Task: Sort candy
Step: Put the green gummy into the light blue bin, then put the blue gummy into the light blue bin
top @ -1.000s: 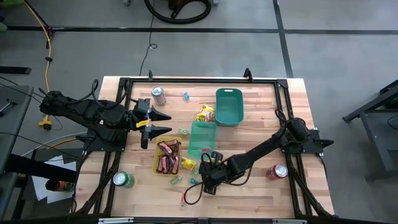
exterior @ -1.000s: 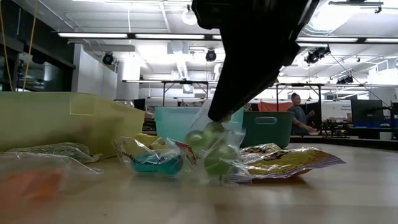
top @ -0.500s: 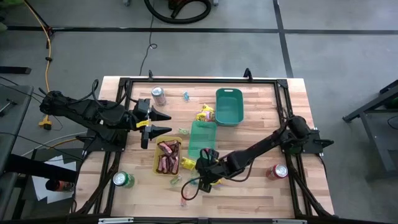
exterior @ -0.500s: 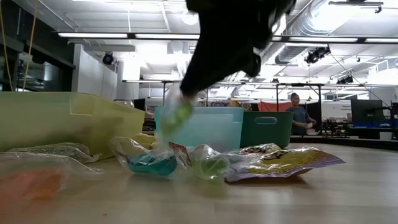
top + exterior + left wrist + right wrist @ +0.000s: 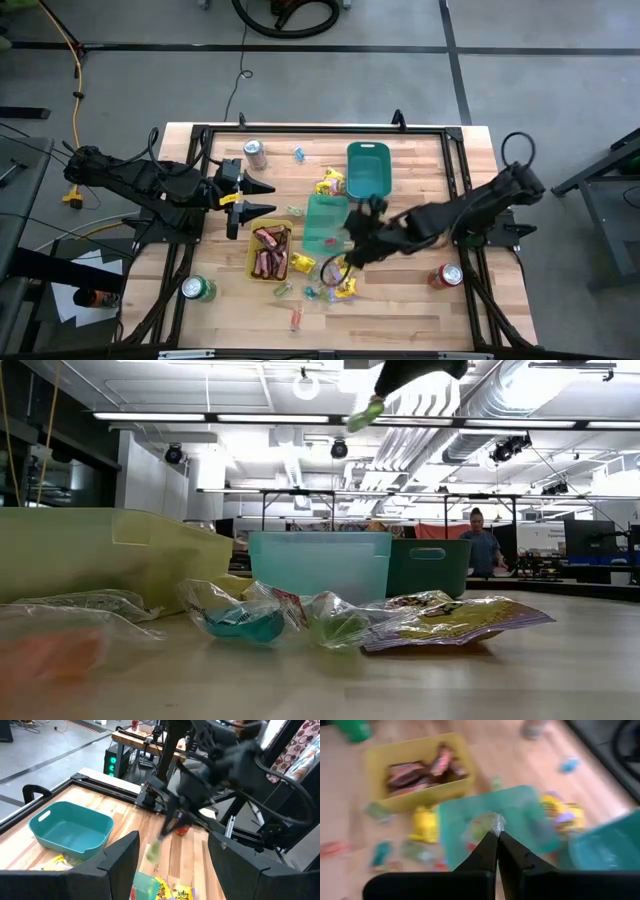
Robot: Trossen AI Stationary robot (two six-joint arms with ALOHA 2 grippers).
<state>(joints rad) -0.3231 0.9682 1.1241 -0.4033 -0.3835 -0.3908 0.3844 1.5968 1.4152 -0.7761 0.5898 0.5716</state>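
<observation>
My right gripper [image 5: 352,236] hangs high over the near right corner of the light teal tray [image 5: 325,222], shut on a small green candy [image 5: 365,412] in a clear wrapper. Loose candy lies on the wood nearer the front: a yellow packet [image 5: 345,288], and blue and green pieces [image 5: 312,293]. The yellow tray [image 5: 270,232] holds red-brown bars [image 5: 270,258]. A dark teal tray [image 5: 368,170] stands farther back. At the table's left, my left gripper [image 5: 268,197] waits open and touches nothing. My right gripper pinches the green candy's clear wrapper [image 5: 495,822] between its two fingertips [image 5: 490,845]. The fingers slant down from the table's right side. The candy [image 5: 152,852] hangs below them, lifted clear of the table and above the light teal tray.
Three drink cans stand on the table: far left [image 5: 254,152], near left [image 5: 197,290] and near right [image 5: 445,276]. More yellow packets [image 5: 332,182] lie between the two teal trays. A blue piece [image 5: 298,153] lies near the far edge, a pink one [image 5: 296,320] near the front.
My right gripper has shut on a green piece in the loose pile near the front. It rose fast and swung toward the far edge, and now hangs over the light teal tray. The green candy has come clear of the table; the other pieces stayed put.
</observation>
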